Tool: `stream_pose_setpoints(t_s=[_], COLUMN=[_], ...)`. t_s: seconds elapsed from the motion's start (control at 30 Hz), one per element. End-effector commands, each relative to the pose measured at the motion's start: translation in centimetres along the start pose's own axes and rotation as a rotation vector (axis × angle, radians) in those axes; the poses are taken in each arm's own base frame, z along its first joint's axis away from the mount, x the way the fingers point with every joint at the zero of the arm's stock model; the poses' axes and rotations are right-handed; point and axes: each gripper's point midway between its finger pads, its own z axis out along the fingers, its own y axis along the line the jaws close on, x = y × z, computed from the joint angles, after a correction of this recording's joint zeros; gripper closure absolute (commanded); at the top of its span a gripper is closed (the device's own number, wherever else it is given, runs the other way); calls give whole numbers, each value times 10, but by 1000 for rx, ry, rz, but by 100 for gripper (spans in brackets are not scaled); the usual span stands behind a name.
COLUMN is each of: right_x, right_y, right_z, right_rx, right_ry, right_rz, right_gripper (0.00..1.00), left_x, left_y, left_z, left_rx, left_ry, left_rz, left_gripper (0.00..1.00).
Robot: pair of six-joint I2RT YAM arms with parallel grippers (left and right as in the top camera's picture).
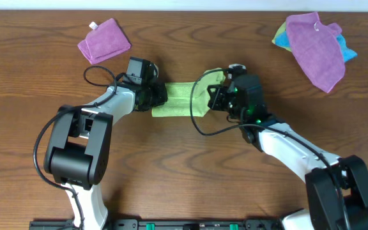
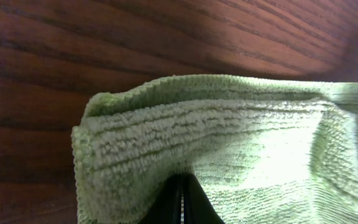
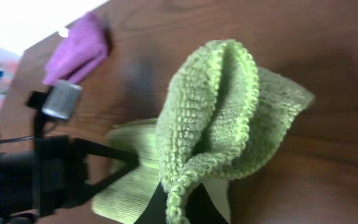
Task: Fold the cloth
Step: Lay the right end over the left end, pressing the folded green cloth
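Note:
The lime-green cloth (image 1: 179, 99) lies bunched into a narrow strip at the middle of the table, stretched between both grippers. My left gripper (image 1: 156, 97) is shut on its left end; in the left wrist view the closed black fingertips (image 2: 194, 208) rest on top of the cloth. My right gripper (image 1: 214, 96) is shut on the right end, where the cloth (image 3: 229, 106) is gathered into a raised, folded-up bunch with its hemmed edge pinched between the dark fingers (image 3: 157, 208). The left arm's black gripper (image 3: 114, 165) shows across the cloth in the right wrist view.
A purple cloth (image 1: 104, 40) lies at the back left. A second purple cloth (image 1: 318, 48) lies over a blue cloth (image 1: 346, 48) at the back right. Black cables loop beside each arm. The brown wooden table (image 1: 184, 179) surrounds the cloth.

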Motion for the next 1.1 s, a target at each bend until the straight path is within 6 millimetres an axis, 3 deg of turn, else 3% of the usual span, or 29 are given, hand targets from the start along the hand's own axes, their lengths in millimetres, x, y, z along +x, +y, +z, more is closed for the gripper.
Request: stream_pose_setpoints(t_s=[0.0, 0.27, 0.57, 0.9, 1.07], right_x=[-12, -1, 24, 57, 58], right_y=[26, 47, 66, 68, 70], right_z=[5, 33, 40, 54, 56], right_rx=[-50, -46, -72, -71, -77], right_ry=[-23, 82, 137, 207, 199], right_rz=[-43, -91, -146, -176, -218], right_gripper=[98, 98, 99, 98, 98], left_x=[0, 0, -12, -38, -45], left_y=[15, 15, 14, 20, 27], left_z=[5, 5, 0, -27, -47], left_rx=[-41, -41, -34, -30, -44], left_ry=[7, 7, -19, -86, -106], left_rz=[-6, -6, -10, -38, -23], left_gripper=[94, 94, 94, 95, 94])
